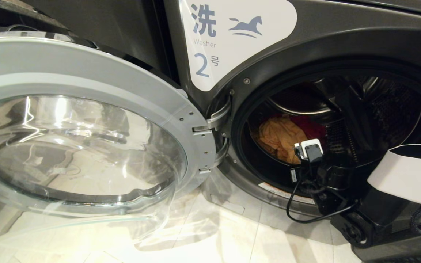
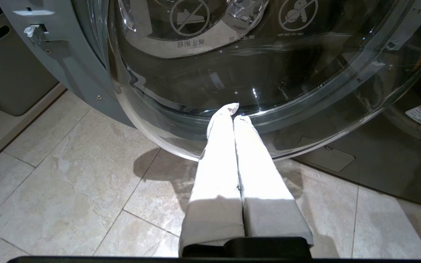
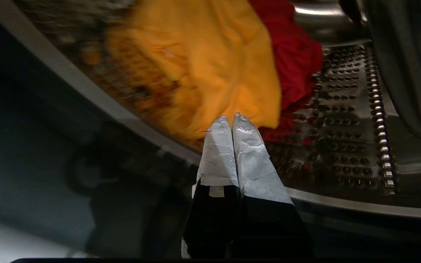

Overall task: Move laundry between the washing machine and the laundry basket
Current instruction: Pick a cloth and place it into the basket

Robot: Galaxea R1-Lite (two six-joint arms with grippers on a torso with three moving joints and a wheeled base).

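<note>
Here: washing machine (image 1: 232,44) no. 2, door (image 1: 86,109) swung wide open to the left. Inside drum, orange-yellow garment (image 1: 278,137) lying at the bottom toward the left, red-pink garment (image 1: 311,128) just behind, touching. R gripper (image 3: 231,118) at drum mouth, jaws closed, empty, tips near orange cloth. L gripper (image 2: 233,109) low over floor (image 2: 68,175) by door glass, jaws closed, empty.

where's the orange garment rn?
In the head view, the orange garment lies inside the washing machine drum, at the left of the opening, against the red garment, just beyond the shut right claw.
</note>
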